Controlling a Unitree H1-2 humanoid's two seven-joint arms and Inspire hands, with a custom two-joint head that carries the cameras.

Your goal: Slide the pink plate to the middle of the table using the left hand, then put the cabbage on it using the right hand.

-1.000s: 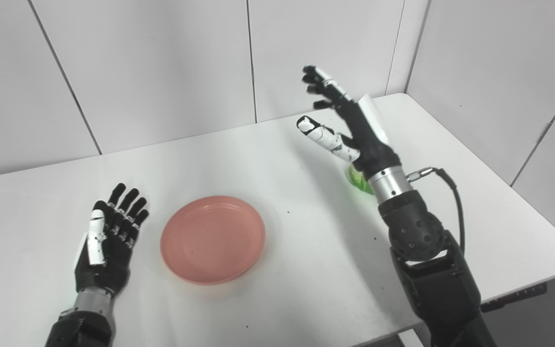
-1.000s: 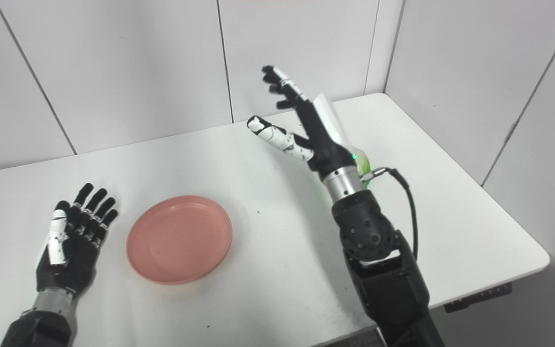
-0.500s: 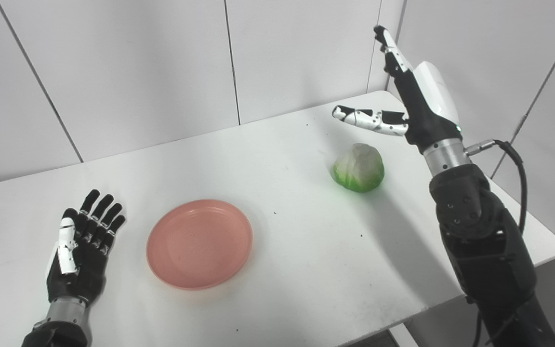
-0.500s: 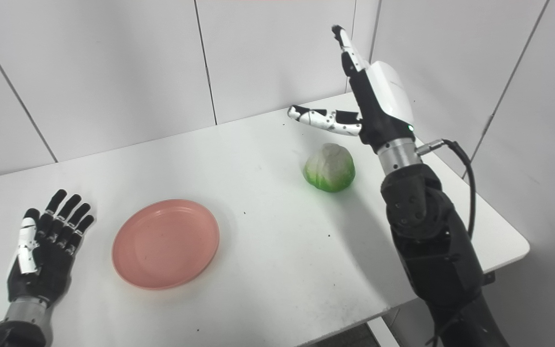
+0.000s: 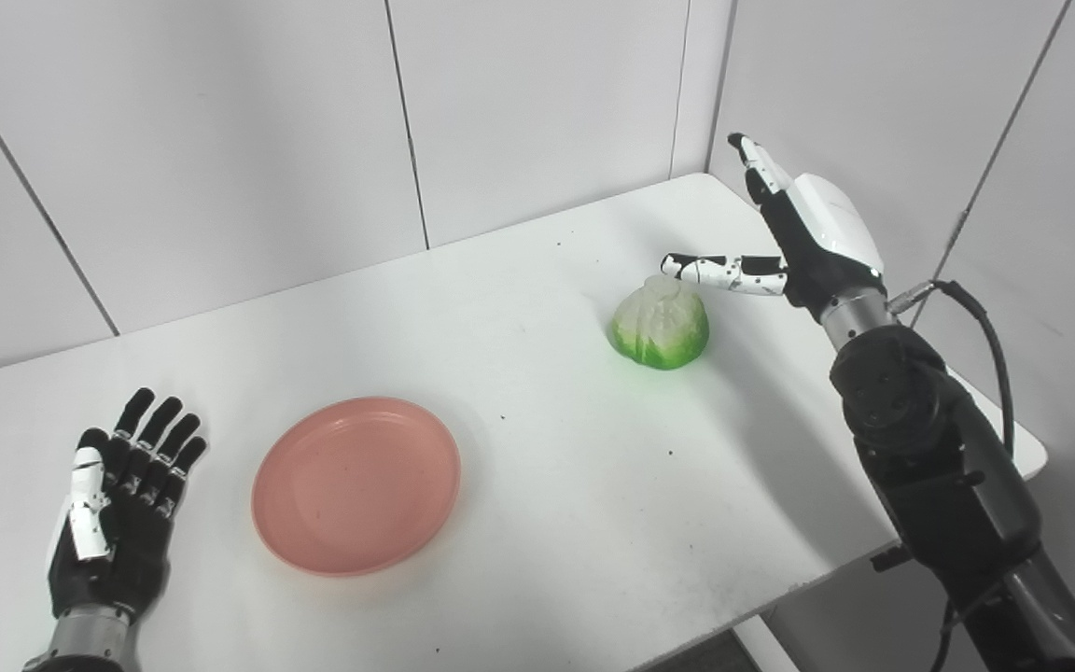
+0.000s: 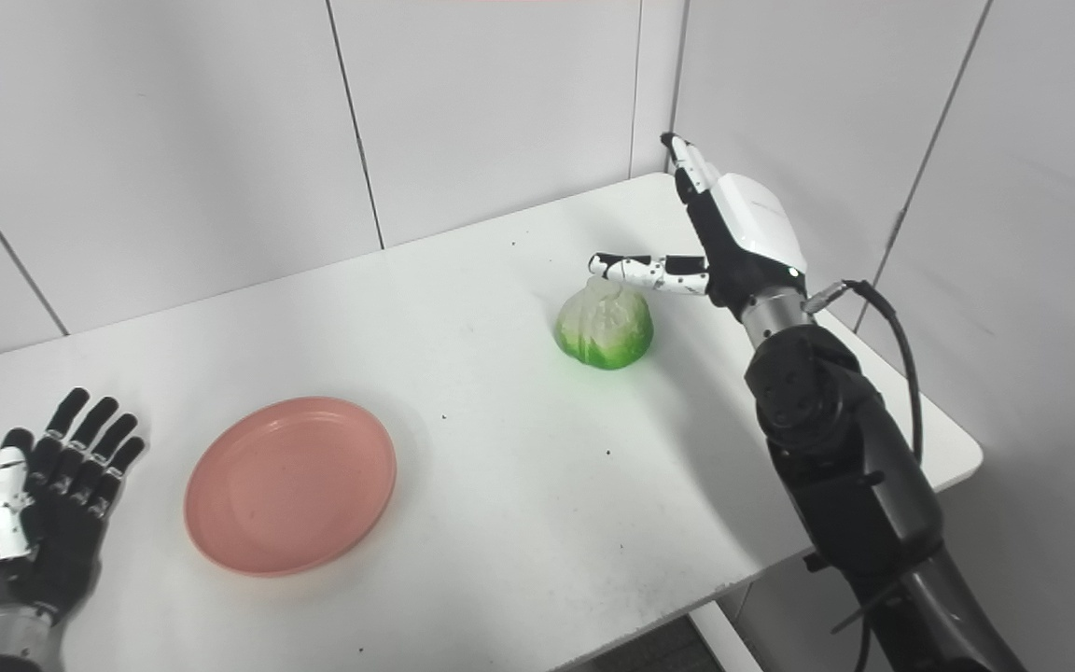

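Partly the right hand (image 5: 803,243) overlaps the cabbage (image 5: 660,326) top

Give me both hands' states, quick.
Left hand: open, empty, beside the pink plate.
Right hand: open, empty, by the cabbage.

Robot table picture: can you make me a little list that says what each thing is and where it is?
plate: round pink plastic plate, empty, on the white table, left of centre
cabbage: green-and-white toy cabbage, on the table, far right
left hand: open, flat beside the plate, apart from it
right hand: open, raised by the cabbage, thumb over its top, not gripping
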